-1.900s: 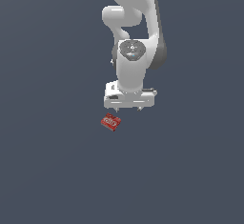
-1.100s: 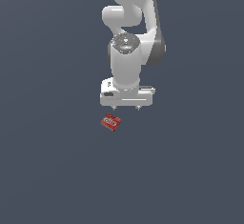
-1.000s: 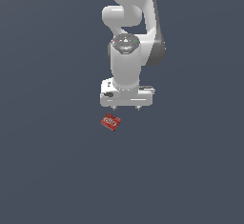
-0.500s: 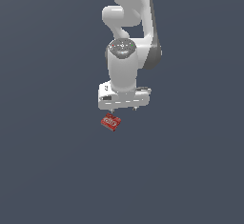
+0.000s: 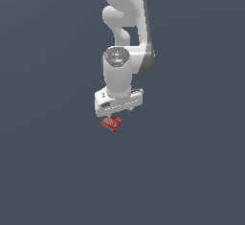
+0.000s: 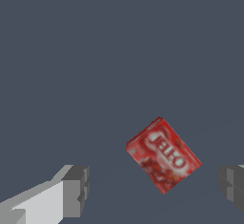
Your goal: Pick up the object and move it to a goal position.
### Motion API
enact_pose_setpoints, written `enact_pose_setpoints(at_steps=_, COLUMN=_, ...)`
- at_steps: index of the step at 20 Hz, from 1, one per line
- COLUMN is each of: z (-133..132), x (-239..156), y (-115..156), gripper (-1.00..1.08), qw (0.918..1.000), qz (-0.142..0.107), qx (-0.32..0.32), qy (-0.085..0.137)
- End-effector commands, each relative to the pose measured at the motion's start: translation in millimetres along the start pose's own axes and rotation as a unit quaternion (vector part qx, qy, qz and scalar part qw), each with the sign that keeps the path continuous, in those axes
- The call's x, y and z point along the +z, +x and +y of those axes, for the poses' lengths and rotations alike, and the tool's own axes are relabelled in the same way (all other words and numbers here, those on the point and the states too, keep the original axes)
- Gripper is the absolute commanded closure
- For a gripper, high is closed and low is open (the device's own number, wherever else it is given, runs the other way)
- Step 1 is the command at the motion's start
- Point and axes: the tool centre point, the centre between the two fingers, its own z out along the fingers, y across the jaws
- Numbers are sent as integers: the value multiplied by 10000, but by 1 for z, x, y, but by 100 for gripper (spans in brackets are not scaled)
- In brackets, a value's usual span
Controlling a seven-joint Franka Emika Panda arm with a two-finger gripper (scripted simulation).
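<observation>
While my gripper (image 6: 152,192) hangs spread wide above the surface, I log: red box (image 6: 163,155) lying flat between the fingers, ungrasped. Pending, I judge: descent, grasp, lift, carry to goal.

The box (image 5: 111,123) lies flat on the tabletop (image 5: 48,171), directly beneath the pincer (image 5: 118,114) of the arm (image 5: 125,42), which reaches down from above. In the exterior view the box sits just below the pincer's body, toward the exterior view's left of its centre. In the wrist view the box (image 6: 163,155) lies between the two fingers (image 6: 75,191), apart from both and nearer to one, turned at an angle to the line between them.
</observation>
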Motion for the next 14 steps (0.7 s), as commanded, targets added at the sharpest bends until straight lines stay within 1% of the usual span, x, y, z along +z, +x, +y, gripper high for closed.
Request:
enact_pose_setpoints(at_steps=1, z=5, x=7, y=-3, gripper=-92, qw=9995, qz=0, qx=-324, qy=-16)
enact_pose_setpoints(at_steps=5, z=12, x=18, y=-7, gripper=-92, qw=9965, qz=-2, qx=-833, qy=-36)
enact_pose_setpoints(at_steps=8, z=17, x=26, y=-11, gripper=-92, qw=9926, qz=-2, qx=-1214, qy=-49)
enact_pose_setpoints(at_steps=14, z=26, x=42, y=-18, gripper=-92, qw=9803, qz=1, qx=-1973, qy=-67)
